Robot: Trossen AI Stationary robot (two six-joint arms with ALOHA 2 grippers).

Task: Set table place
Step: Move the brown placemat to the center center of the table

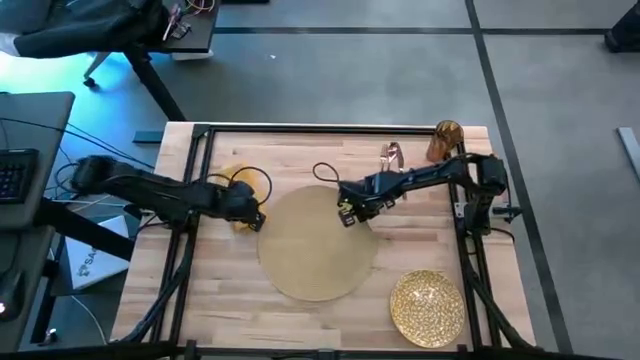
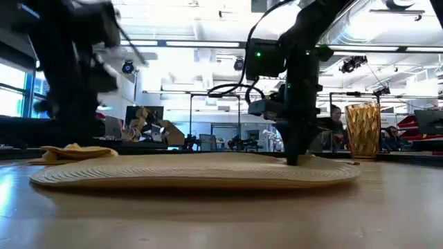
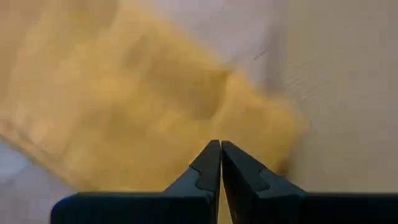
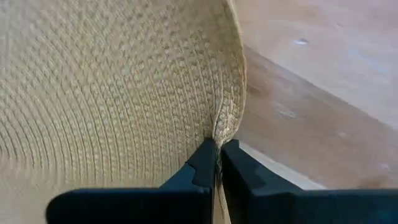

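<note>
Bench (image 1: 300, 320): you have light wood planks edged with a black metal frame, seen whole from above; both arms reach in over it.
Placemat (image 1: 318, 245): big round woven tan mat, lying mid-bench, its far right edge pinched and puckered.
Right gripper (image 1: 347, 212): your right arm's jaws are clamped on the placemat rim; the right wrist view shows the weave bunched between the two dark fingers (image 4: 202, 165).
Left gripper (image 1: 256, 219): jaws pressed together with nothing between them, over the mustard-yellow napkin (image 1: 240, 200), just left of the placemat.
Napkin detail: crumpled, lying on the bench beside the mat's left edge.
Gold plate (image 1: 427, 307): textured, near the front right corner, apart from the mat.
Amber glass (image 1: 444, 141): upright at the far right corner.
Cutlery (image 1: 390, 156): copper-coloured, at the far edge left of the glass.
Room: grey floor around the bench; a desk with keyboard (image 1: 15, 175) to your left; the low view shows a bright ceiling with strip lights and a person (image 2: 335, 126) seated far behind.
</note>
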